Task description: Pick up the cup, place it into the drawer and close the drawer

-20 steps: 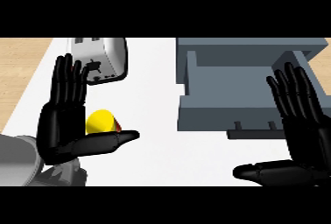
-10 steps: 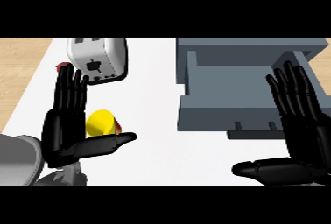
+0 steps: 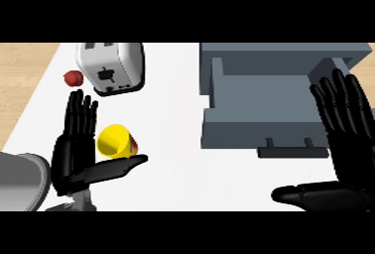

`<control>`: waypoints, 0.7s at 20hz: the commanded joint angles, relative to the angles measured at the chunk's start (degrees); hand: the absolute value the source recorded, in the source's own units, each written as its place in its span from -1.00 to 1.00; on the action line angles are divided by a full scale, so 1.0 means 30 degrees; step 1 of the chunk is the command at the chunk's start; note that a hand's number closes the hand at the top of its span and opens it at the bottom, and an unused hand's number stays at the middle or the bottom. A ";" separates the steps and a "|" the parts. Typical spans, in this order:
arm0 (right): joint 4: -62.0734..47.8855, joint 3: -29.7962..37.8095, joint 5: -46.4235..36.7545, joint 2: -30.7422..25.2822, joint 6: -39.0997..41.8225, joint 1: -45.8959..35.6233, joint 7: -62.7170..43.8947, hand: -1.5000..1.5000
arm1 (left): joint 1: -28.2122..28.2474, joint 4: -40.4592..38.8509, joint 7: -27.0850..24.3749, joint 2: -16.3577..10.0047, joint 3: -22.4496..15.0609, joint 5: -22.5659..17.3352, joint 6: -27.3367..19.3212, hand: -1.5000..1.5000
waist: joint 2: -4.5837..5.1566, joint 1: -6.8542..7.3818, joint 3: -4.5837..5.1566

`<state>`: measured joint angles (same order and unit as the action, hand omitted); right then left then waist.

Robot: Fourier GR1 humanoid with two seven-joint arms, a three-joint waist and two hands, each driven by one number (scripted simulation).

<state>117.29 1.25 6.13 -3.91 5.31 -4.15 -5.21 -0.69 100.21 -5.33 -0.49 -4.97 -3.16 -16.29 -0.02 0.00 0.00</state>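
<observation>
A yellow cup [image 3: 116,140] stands upright on the white counter [image 3: 176,124], its mouth facing up and a red patch at its right edge. My left hand [image 3: 75,146] stands open just left of it, fingers straight up and the thumb reaching under the cup; I cannot tell whether they touch. The grey drawer [image 3: 271,101] is pulled open at the right, its inside bare and its dark handle [image 3: 293,151] at the front. My right hand [image 3: 344,141] is open over the drawer's right front corner, fingers up and thumb pointing left.
A white toaster [image 3: 111,67] stands at the back left with a small red object [image 3: 72,78] beside it. A grey rounded thing [image 3: 18,181] shows at the lower left edge. Wooden floor [image 3: 22,84] lies beyond the counter's left edge.
The view has not shifted, so the toaster and drawer appear where they were. The red object by the toaster has come fully into view. Both hands stay open in about the same places.
</observation>
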 commanded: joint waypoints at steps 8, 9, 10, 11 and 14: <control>0.0173 -0.0163 -0.0002 -0.0017 -0.0478 -0.1351 -0.1920 -1.00 | 0.0067 -0.4298 -0.3049 -0.0450 0.1871 -0.0875 0.1038 -1.00 | 0.0012 0.0003 0.0006; -0.0464 0.0463 0.0299 -0.0380 0.0345 -0.0674 -0.0594 -1.00 | 0.0131 -0.4306 -0.3180 -0.0109 0.1658 -0.0893 0.0999 -1.00 | 0.0008 -0.0002 0.0001; 0.0267 0.1027 0.1240 -0.0853 0.0551 -0.0929 -0.1702 -1.00 | 0.1777 -0.4043 -0.4454 -0.0778 0.2025 -0.1358 0.2088 -1.00 | 0.0002 0.0023 0.0004; 0.0298 -0.0360 -0.0416 0.0135 -0.0674 -0.1310 -0.1736 -1.00 | 0.0532 -0.4242 -0.3478 -0.0613 0.2226 -0.1320 0.1658 -1.00 | 0.0002 0.0018 0.0003; -0.0824 0.0585 0.0504 -0.0222 -0.0019 -0.1503 -0.0998 -1.00 | 0.0424 -0.5626 -0.4115 -0.0279 0.2131 -0.1091 0.1637 -1.00 | 0.0009 0.0020 0.0002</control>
<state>117.61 2.72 7.67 -4.85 5.84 -5.91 -8.24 1.29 87.20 -15.72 -1.72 0.66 -6.32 -12.01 -0.02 0.00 0.00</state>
